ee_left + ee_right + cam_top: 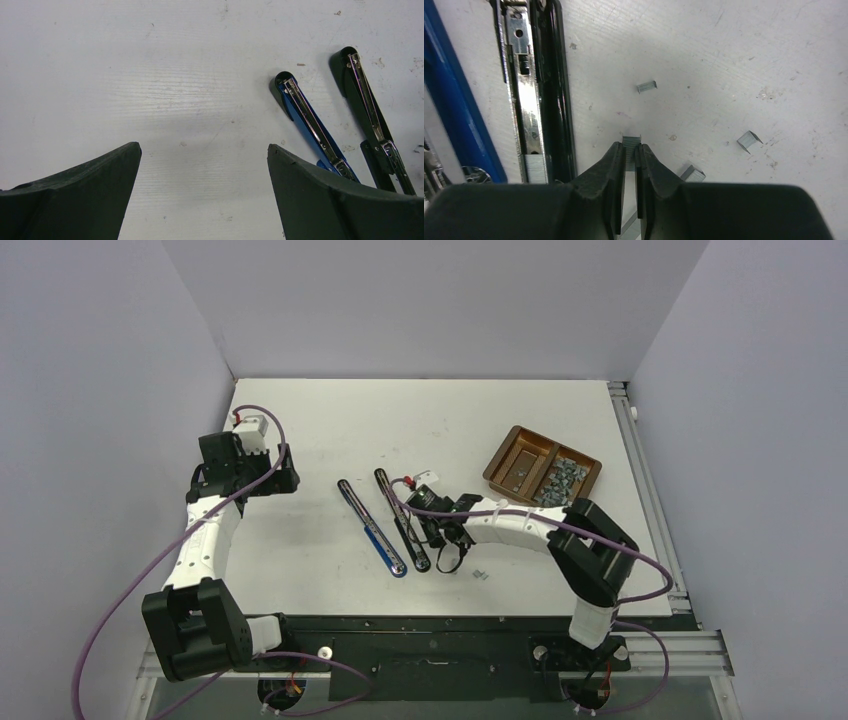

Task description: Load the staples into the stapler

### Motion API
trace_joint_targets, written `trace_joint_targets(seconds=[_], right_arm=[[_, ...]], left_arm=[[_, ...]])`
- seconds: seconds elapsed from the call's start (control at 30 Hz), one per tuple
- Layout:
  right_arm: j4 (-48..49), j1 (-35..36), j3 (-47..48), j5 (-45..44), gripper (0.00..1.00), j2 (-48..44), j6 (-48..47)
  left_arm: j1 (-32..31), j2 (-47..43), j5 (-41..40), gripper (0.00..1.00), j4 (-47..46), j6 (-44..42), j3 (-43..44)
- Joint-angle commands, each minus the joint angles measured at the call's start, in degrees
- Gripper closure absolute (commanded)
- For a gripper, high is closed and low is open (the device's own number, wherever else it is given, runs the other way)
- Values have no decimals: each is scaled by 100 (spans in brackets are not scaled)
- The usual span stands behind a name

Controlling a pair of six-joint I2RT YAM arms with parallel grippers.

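Note:
A black stapler point(549, 95) lies swung open on the table, its metal channel point(524, 100) facing up with a block of staples point(536, 168) at the near end. My right gripper point(631, 149) is down at the table just right of it, shut on a short strip of staples point(631, 142) that pokes out past the fingertips. Three loose staple pieces point(646, 86), point(749, 140), point(694, 174) lie around it. A blue stapler point(370, 527) lies open to the left of the black stapler point(405, 520). My left gripper point(204, 150) hovers open and empty over bare table, left of both staplers.
A brown two-compartment tray point(520, 445) sits at the back right, with a heap of staples point(562, 480) in its right half. A loose staple piece point(481, 575) lies near the right arm. Grey walls close in the table on both sides and at the back.

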State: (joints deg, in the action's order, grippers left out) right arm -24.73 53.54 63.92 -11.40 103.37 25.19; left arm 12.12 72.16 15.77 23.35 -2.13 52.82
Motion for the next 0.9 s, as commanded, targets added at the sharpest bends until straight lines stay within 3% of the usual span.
trace_joint_targets(seconds=[0.0, 0.33, 0.87], right_arm=[[124, -41, 74, -321, 91, -797, 243], [921, 222, -256, -402, 91, -1541, 439], [1867, 1383, -161, -892, 91, -980, 436]], left_arm=[[45, -50, 152, 4, -73, -4, 267], [48, 153, 78, 4, -96, -6, 326], [45, 260, -14, 4, -68, -99, 361]])
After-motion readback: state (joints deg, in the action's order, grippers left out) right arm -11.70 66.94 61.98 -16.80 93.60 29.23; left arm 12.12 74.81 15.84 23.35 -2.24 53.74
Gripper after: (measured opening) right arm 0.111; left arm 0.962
